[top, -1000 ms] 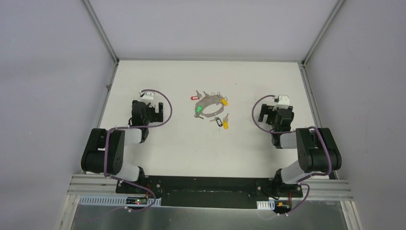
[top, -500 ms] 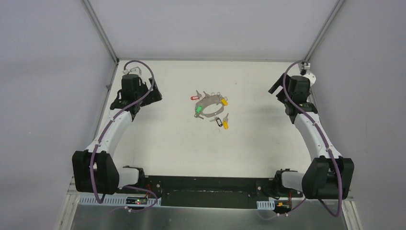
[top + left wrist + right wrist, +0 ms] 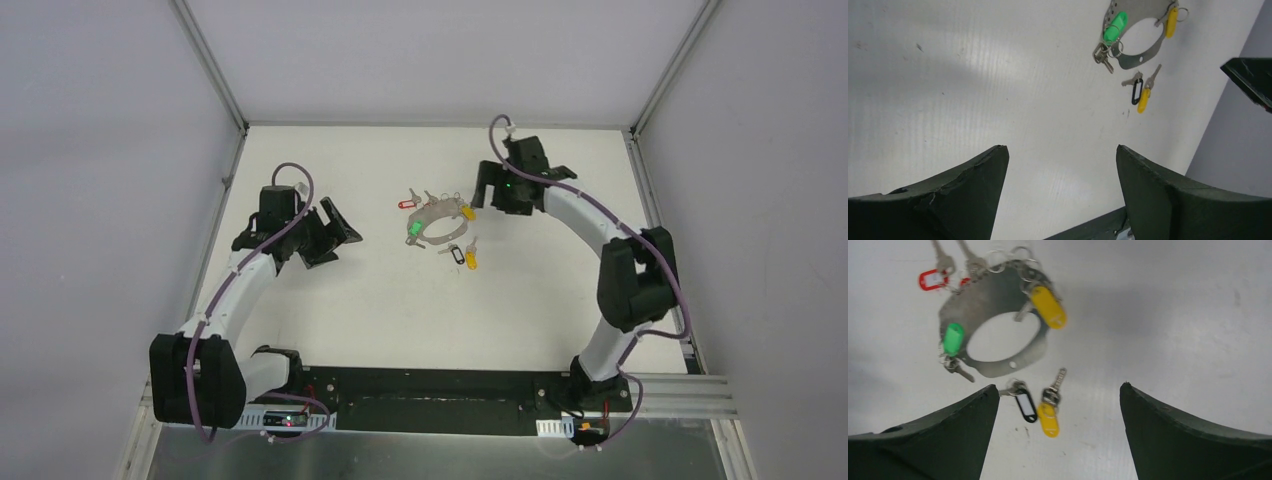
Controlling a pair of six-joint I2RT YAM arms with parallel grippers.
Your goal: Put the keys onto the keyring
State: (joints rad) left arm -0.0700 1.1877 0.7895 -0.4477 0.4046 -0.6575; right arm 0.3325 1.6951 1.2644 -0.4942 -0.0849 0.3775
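Observation:
The keyring (image 3: pixel 436 214) is a flat grey metal oval band lying at the table's middle back. It also shows in the right wrist view (image 3: pixel 979 297) and the left wrist view (image 3: pixel 1135 59). On or touching it are keys with a red tag (image 3: pixel 930 279), a green tag (image 3: pixel 953 338) and a yellow tag (image 3: pixel 1048 306). Two loose keys, black tag (image 3: pixel 1026 406) and yellow tag (image 3: pixel 1048 420), lie just in front of it. My right gripper (image 3: pixel 482 192) is open and empty, close to the ring's right side (image 3: pixel 1059 387). My left gripper (image 3: pixel 340 235) is open and empty, well to the left (image 3: pixel 1062 150).
The white table (image 3: pixel 400 300) is bounded by grey walls with metal corner posts at the back. My right arm reaches across the back right of the table. One right finger (image 3: pixel 1248 80) shows at the edge of the left wrist view.
Both arms left their folded positions, swung out to the back corners, then moved inward. The right gripper is now beside the keyring; the left faces the keys from the left. The keys have not moved.

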